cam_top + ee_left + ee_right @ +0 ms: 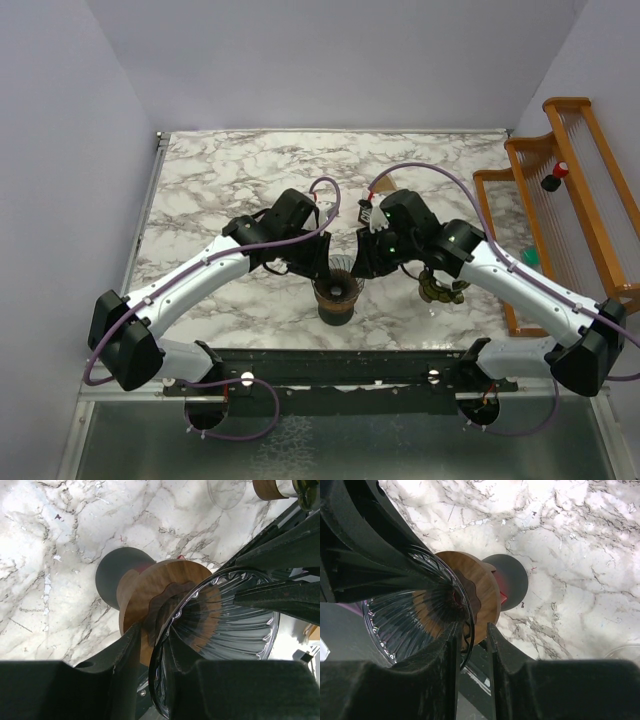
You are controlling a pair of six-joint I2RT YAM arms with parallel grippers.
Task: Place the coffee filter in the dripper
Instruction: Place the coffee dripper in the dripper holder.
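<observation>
Two grippers meet at the dripper (337, 290), which stands toward the front of the counter (230, 170). The left gripper (152, 632) straddles the glass rim with its jaws parted and a gap showing beside the rim. The right gripper (471, 630) straddles the opposite side of the rim the same way, also open. The ribbed glass cone sits in a wooden collar (145, 590) above a dark round base (112, 570), and the wood shows through the glass. The filter cannot be made out in any view.

Dripper (337, 292): near centre of surface (240, 170); left gripper (322, 270) and right gripper (360, 268) crowd its rim from both sides. Far half of surface: open passage. Right edge: wooden rack (570, 190). Small object (440, 288) beneath right arm.
</observation>
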